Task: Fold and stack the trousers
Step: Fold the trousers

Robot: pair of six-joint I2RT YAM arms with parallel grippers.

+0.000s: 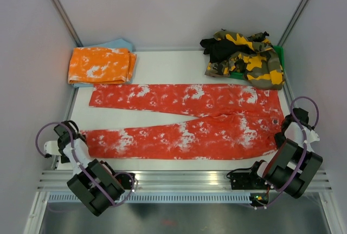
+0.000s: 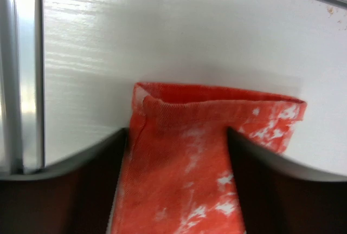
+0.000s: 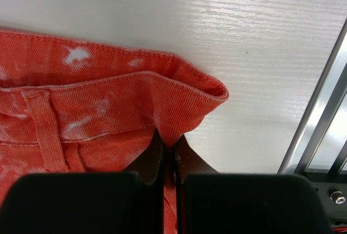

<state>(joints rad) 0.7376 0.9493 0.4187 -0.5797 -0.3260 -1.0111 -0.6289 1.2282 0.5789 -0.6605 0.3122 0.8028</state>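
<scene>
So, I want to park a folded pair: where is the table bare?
Bare: the far strip between the orange pair and the camo pile; the thin near strip before the red trousers; the wedge between their legs. The far corners and the middle are crowded.

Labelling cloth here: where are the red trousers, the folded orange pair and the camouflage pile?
red trousers (image 1: pixel 179 97): top external view, middle of far leg.
folded orange pair (image 1: pixel 100 65): top external view, its top face.
camouflage pile (image 1: pixel 255 55): top external view, its centre.

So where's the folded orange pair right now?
Top view: the folded orange pair sits in the far-left corner on a light blue cloth, behind the red trousers.
</scene>
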